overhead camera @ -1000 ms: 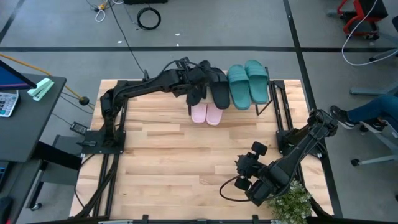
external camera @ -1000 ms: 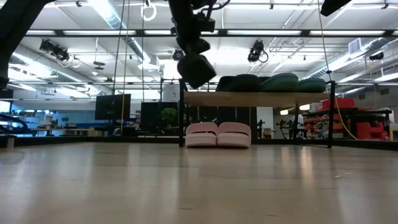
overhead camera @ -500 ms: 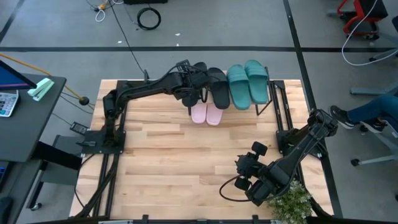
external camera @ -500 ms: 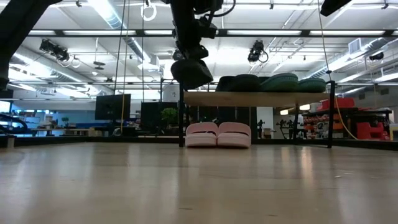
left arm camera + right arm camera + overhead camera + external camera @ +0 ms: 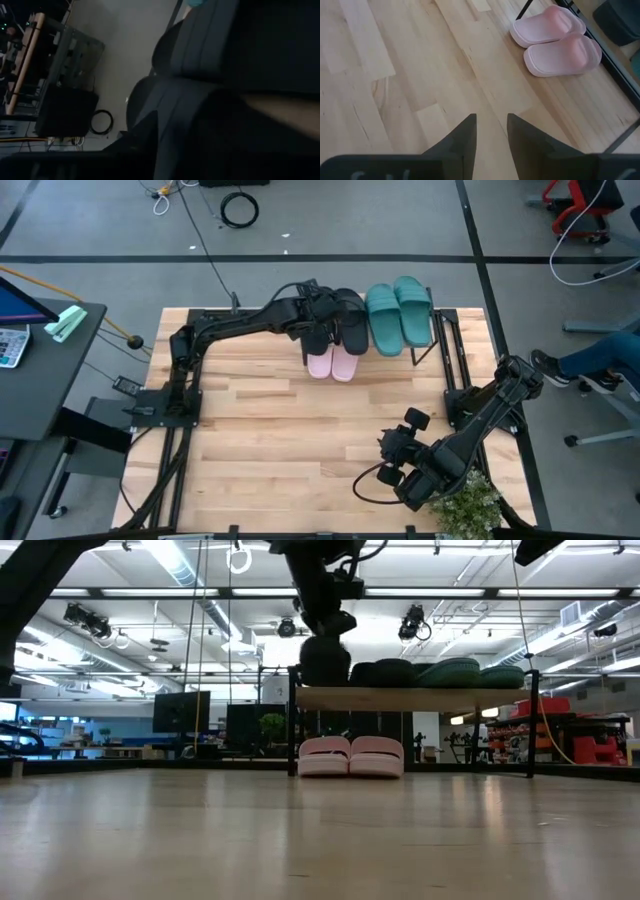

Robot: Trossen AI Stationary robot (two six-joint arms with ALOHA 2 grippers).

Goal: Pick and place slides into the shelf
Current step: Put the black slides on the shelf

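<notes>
The left gripper is seen over a black slide on the shelf; it is part-open, though whether it is moving cannot be told; the right gripper is held part-open, empty.

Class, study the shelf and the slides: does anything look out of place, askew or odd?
Nothing stands out. Black slides and teal slides lie on the shelf, pink slides side by side beneath it. The left claw hangs at a black slide.

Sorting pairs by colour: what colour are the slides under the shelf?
Pale pink slides, clearest in the right wrist view.
</notes>
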